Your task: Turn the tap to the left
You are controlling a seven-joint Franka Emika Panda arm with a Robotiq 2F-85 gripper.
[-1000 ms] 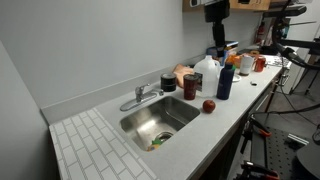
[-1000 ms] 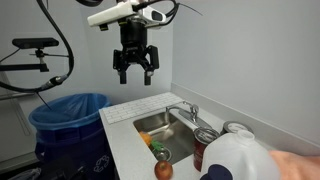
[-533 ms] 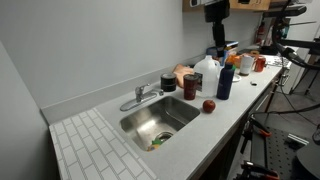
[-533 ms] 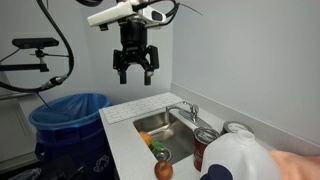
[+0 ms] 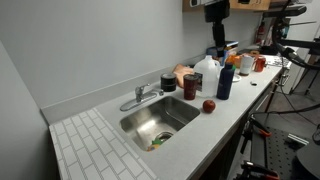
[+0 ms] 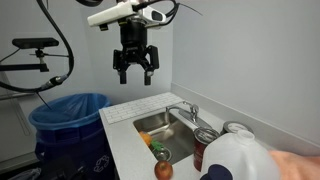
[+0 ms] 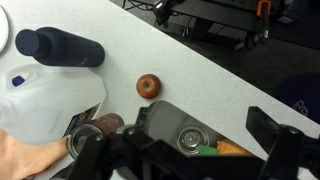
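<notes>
The tap (image 5: pixel 140 97) is a small chrome faucet at the back rim of the steel sink (image 5: pixel 178 121). Its low spout lies along the rim and reaches over the basin corner. It also shows in the other exterior view (image 6: pixel 183 110), beside the sink (image 6: pixel 150 122). My gripper (image 6: pixel 135 75) hangs high above the counter, open and empty, well clear of the tap. It also shows at the top of an exterior view (image 5: pixel 217 40). In the wrist view my open fingers (image 7: pixel 180 150) frame the sink drain (image 7: pixel 188 138) far below. I cannot make out the tap there.
A red apple (image 5: pixel 208 105), a dark blue bottle (image 5: pixel 225 80), a white jug (image 5: pixel 205 72) and cans (image 6: pixel 205 145) stand on the counter beside the sink. Green and orange items (image 6: pixel 155 148) lie in the basin. A blue bin (image 6: pixel 65 115) stands by the counter's front edge.
</notes>
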